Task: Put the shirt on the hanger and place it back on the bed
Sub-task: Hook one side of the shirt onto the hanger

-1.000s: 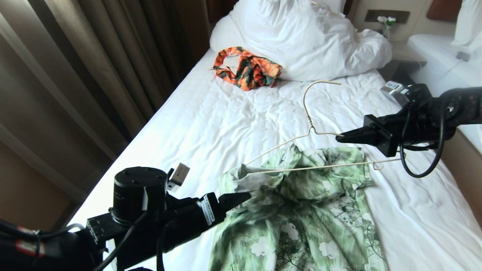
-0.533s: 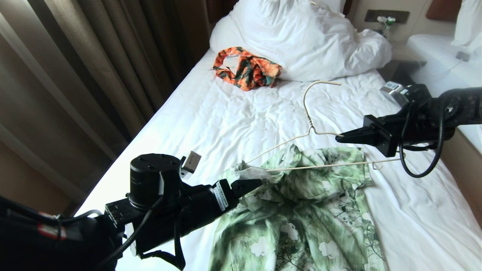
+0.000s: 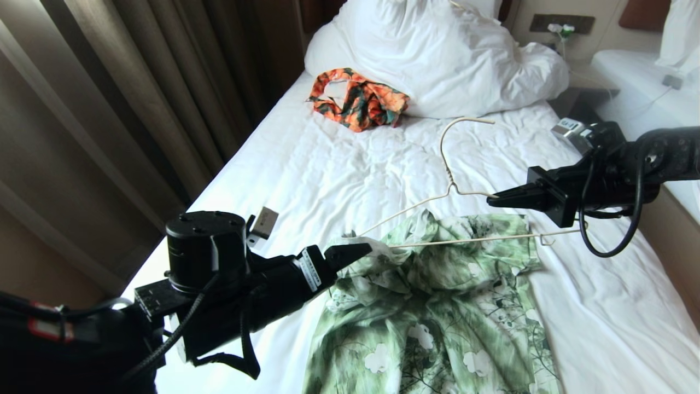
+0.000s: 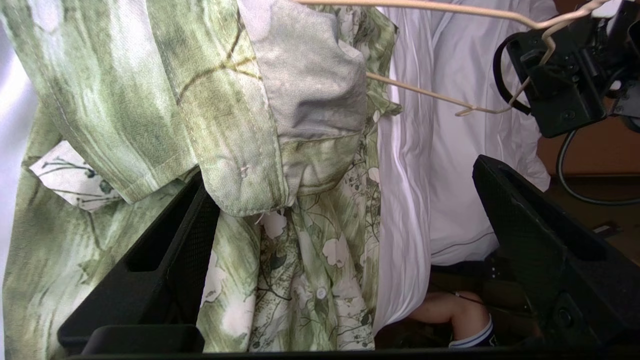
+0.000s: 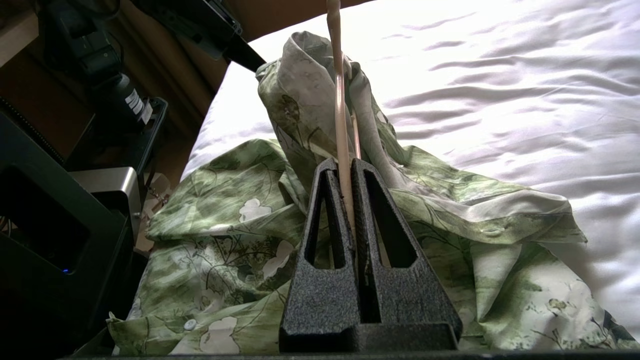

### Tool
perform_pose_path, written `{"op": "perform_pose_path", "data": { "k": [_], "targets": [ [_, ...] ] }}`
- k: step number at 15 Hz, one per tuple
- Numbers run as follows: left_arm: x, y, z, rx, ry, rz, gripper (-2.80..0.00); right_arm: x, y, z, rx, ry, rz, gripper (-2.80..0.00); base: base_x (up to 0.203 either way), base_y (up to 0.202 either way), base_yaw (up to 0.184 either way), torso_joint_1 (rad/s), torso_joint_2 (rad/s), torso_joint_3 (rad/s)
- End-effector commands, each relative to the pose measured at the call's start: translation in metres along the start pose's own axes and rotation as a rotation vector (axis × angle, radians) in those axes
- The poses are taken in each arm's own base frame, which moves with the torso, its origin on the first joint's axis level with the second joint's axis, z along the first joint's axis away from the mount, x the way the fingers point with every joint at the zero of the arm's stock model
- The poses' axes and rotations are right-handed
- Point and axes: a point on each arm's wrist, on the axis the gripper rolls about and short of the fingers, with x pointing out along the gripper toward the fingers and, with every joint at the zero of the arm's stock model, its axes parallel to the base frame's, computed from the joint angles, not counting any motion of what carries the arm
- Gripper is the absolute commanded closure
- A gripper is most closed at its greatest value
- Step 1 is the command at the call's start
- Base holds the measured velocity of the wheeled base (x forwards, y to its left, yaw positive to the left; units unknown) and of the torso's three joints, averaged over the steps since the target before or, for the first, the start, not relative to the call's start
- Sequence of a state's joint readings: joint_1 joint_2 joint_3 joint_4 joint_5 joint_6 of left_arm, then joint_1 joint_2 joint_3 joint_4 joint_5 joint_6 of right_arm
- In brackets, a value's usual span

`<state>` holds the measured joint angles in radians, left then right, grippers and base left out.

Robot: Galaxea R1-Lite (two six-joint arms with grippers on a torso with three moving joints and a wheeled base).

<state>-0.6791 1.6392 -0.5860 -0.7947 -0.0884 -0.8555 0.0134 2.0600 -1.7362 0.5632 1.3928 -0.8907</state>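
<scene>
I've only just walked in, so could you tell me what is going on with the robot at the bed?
The robot is fitting a green floral shirt onto a cream wire hanger over the bed. Its right gripper is shut on the hanger's upper wire beside the neck. One hanger end is inside the shirt's raised shoulder; the other end juts out bare. The left gripper is open at that bunched shoulder, gripping nothing.

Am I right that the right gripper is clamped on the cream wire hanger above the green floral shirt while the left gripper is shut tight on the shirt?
Not quite. The left gripper is wide open, its fingers spread around the green floral shirt, as the left wrist view shows. The right gripper is indeed clamped on the cream wire hanger.
</scene>
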Motion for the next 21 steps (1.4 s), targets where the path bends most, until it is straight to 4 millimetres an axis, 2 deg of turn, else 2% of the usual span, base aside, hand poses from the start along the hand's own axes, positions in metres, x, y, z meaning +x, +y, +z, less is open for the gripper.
{"op": "perform_pose_path", "data": {
  "k": [1, 11, 12, 21],
  "targets": [
    [-0.007, -0.004, 0.007, -0.003, -0.033, -0.019, -2.8, 0.0, 0.0, 0.0, 0.0, -0.005, 0.006, 0.0, 0.0, 0.0, 0.0, 0.0, 0.0, 0.0],
    [0.009, 0.002, 0.005, 0.023, -0.015, 0.004, -2.8, 0.0, 0.001, -0.001, 0.005, -0.005, 0.007, 0.0, 0.0, 0.0, 0.0, 0.0, 0.0, 0.0],
    [0.009, 0.002, 0.005, 0.03, -0.015, 0.004, 0.0, 0.0, 0.001, -0.001, 0.005, -0.005, 0.007, 0.0, 0.0, 0.0, 0.0, 0.0, 0.0, 0.0],
    [0.008, 0.005, 0.009, 0.059, -0.031, 0.015, 0.0, 0.001, 0.002, -0.002, 0.005, -0.006, 0.009, 0.0, 0.0, 0.0, 0.0, 0.0, 0.0, 0.0]
  ]
}}
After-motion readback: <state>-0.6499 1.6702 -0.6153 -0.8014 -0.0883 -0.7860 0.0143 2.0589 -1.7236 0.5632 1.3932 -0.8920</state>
